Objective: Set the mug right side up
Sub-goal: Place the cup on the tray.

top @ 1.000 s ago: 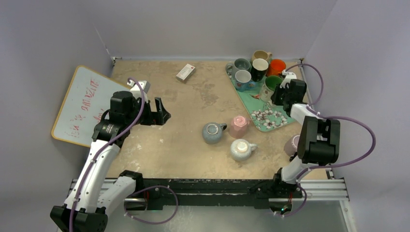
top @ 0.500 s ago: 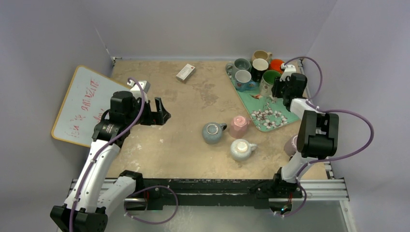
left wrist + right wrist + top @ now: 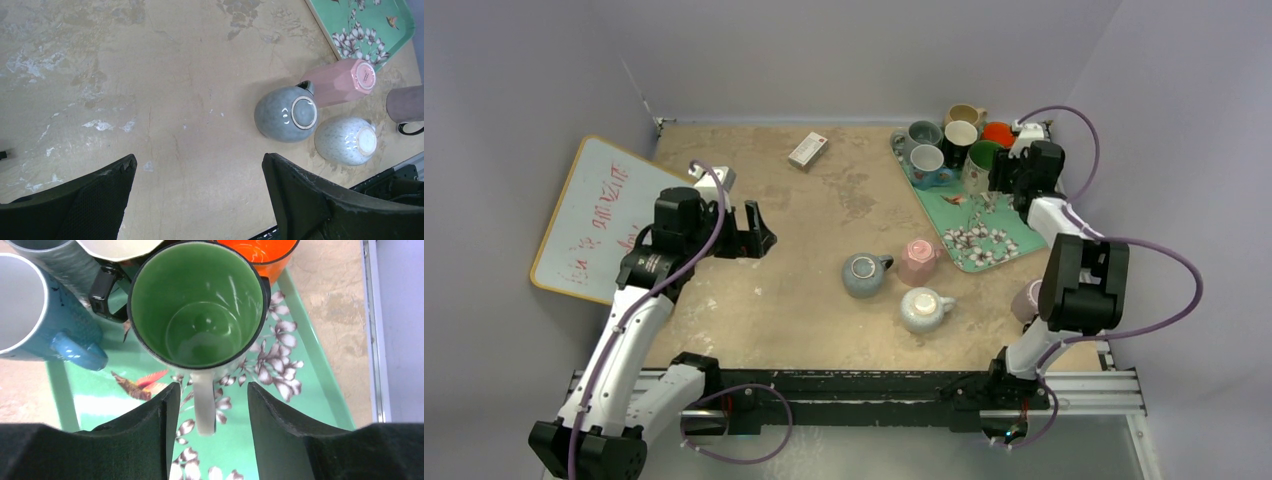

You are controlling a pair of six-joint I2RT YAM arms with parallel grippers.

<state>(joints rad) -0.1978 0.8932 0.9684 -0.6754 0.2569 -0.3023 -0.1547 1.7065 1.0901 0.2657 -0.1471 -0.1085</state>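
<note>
The green mug (image 3: 197,310) stands mouth up on the floral tray (image 3: 80,405), at the far right corner of the bench (image 3: 804,290). Its hollow is seen from above, so for this mug the turning is judged done. The right gripper (image 3: 209,390) is held just over it, its fingers parted to either side of the handle (image 3: 202,412) with a gap on each side; nothing is gripped. That stance fits a mug set down and let go by the handle.

The left gripper (image 3: 198,162) is spread wide and empty above the left part of the bench, well apart from every mug, and is judged to be parked out of the way.

The green mug is crowded on the tray. A blue mug (image 3: 30,315) stands just beside it, a black mug (image 3: 102,290) behind that, and an orange mug (image 3: 260,252) is at the far edge. A straight lift is therefore judged safer than a sideways pull.

Nearer the middle of the bench, a grey mug (image 3: 285,112), a pink mug (image 3: 340,82) and a speckled white mug (image 3: 347,141) are clustered bottoms up. A mauve mug (image 3: 406,102) is at the right edge, its pose unclear. A whiteboard (image 3: 594,215) leans at the left edge, and a small box (image 3: 807,149) lies near the far edge.
</note>
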